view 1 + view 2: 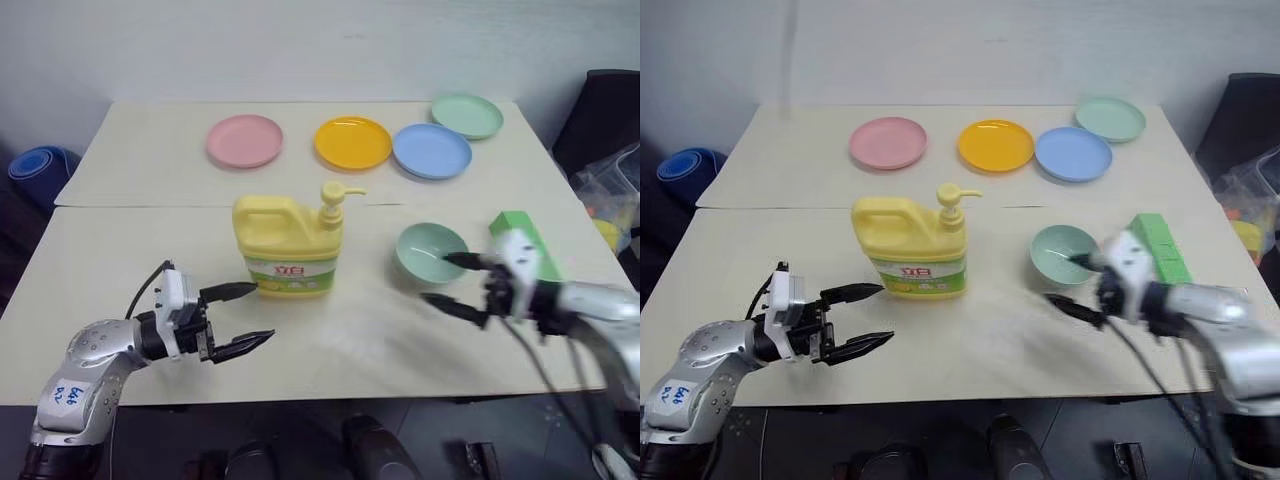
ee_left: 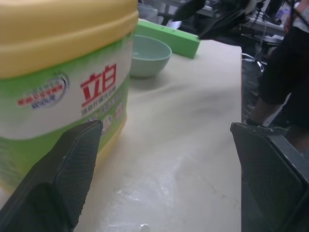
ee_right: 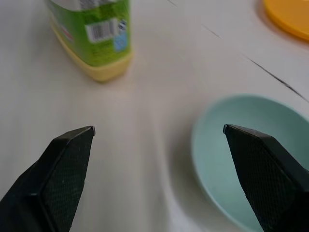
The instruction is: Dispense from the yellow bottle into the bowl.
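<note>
Bottle: yellow bottle (image 1: 288, 245) stood upright at the centre of the head frame on the table (image 1: 340, 350), pump nozzle pointing toward the frame's right, green-white label with red characters facing the camera.
Bowl: bowl (image 1: 430, 251) sat right of centre, apart from the bottle, its opening upward.
Left gripper: left gripper (image 1: 245, 318) was in the lower left of the frame, fingers spread wide and gripping nothing, its upper fingertip just beside the bottle's lower left corner; whether it touched could not be told.
Right gripper: right gripper (image 1: 450, 280) was at the right of the frame, fingers wide apart and empty, one tip over the bowl's right rim, the other below the bowl above bare table.
Green block: green block (image 1: 523, 243) lay just right of the bowl, partly behind the right gripper.
Plates: pink plate (image 1: 245, 140), orange plate (image 1: 352, 143), blue plate (image 1: 431, 150) and mint-green plate (image 1: 467, 116) ran across the upper part of the frame; the blue and mint-green ones overlapped at their edges.
Person: dark-clothed person (image 2: 285, 72) stood at the right edge of the left wrist view, beyond the table.
</note>
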Available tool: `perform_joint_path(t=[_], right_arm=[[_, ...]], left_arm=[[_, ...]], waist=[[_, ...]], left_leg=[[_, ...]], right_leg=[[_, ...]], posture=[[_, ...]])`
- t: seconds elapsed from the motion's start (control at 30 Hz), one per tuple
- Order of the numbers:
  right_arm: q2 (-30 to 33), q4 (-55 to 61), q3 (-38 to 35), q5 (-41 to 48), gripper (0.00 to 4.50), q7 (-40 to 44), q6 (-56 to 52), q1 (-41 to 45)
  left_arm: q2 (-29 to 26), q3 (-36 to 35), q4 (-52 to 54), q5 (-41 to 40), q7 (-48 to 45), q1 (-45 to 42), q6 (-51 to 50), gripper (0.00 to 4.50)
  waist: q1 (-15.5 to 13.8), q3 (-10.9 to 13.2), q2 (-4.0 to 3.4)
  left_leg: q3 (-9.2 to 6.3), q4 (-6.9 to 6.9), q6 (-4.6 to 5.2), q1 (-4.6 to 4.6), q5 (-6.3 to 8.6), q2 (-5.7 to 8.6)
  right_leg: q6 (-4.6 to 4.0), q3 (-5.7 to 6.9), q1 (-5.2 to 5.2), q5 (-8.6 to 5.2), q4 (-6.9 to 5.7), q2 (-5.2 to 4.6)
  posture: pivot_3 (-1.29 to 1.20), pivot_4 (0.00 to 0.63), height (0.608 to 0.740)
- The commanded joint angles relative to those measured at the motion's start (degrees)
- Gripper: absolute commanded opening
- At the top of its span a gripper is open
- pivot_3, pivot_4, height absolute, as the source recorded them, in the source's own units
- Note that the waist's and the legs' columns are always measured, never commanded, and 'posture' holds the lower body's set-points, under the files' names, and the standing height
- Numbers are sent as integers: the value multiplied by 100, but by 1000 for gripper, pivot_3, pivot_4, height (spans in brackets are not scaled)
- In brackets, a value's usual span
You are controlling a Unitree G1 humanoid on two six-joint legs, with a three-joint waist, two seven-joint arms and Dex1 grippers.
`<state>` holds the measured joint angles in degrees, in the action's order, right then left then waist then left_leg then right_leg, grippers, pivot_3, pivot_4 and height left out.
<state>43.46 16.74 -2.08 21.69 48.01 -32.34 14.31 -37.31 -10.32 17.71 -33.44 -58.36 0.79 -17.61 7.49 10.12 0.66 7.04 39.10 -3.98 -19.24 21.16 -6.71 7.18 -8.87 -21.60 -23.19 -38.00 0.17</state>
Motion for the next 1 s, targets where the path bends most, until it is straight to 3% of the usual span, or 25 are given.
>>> perform_joint_path(t=[0.03, 0.13, 0.33, 0.63, 0.77, 0.87, 1.0], right_arm=[[-65, -706, 438, -776, 4461, -270, 562, 348], [-399, -1505, 867, -1156, 4461, -469, 652, 714], [-787, -2246, 792, -1362, 4461, -779, 686, 1093], [-853, -2228, 718, -1380, 1611, -808, 768, 1050], [-691, -2258, 658, -1286, 204, -467, 843, 1082], [-368, -2006, 653, -1207, 0, 50, 1027, 1101], [288, -967, 607, -845, 0, 928, 671, 1480]], left_arm=[[-72, -67, 206, -32, 22, 30, 21, 4500], [-73, -41, 215, -10, 43, -6, 36, 4500], [-55, -118, 307, -47, 180, 21, 34, 4500], [-164, -477, 625, -433, 375, 180, -320, 4500], [-543, -837, 1141, -1055, 247, 366, -868, 4500], [-791, -1243, 1448, -1994, 513, 103, -1409, 4110], [-931, -1169, 1046, -2815, 1547, -2000, -1899, 3063]], waist=[[-65, 0, 1], [-78, -2, 5], [0, 0, 2], [68, 0, 2], [65, 0, 2], [40, 3, 3], [-81, 18, -2]], left_leg=[[0, 1, 0, 0, 0, 6], [2, 4, 4, 1, 2, 8], [11, 4, 3, 2, 1, 2], [3, 3, 2, 2, 1, -5], [-2, 1, 2, 2, 1, -6], [-8, -1, 2, 3, 1, -7], [-26, 8, 3, -7, 1, 8]], right_leg=[[0, 5, -1, 0, 0, -10], [0, 20, 0, 0, 1, -17], [-1, 17, -5, -1, -9, -7], [-1, 17, -5, -1, -17, 1], [-1, 16, -5, -1, -18, 2], [-1, 17, 1, -1, -14, 2], [-1, 31, 5, -1, -17, -18]], posture=[[0, 150, 740], [0, 150, 740], [0, 150, 740], [0, 150, 740], [0, 150, 740], [0, 150, 740], [0, 150, 740]])
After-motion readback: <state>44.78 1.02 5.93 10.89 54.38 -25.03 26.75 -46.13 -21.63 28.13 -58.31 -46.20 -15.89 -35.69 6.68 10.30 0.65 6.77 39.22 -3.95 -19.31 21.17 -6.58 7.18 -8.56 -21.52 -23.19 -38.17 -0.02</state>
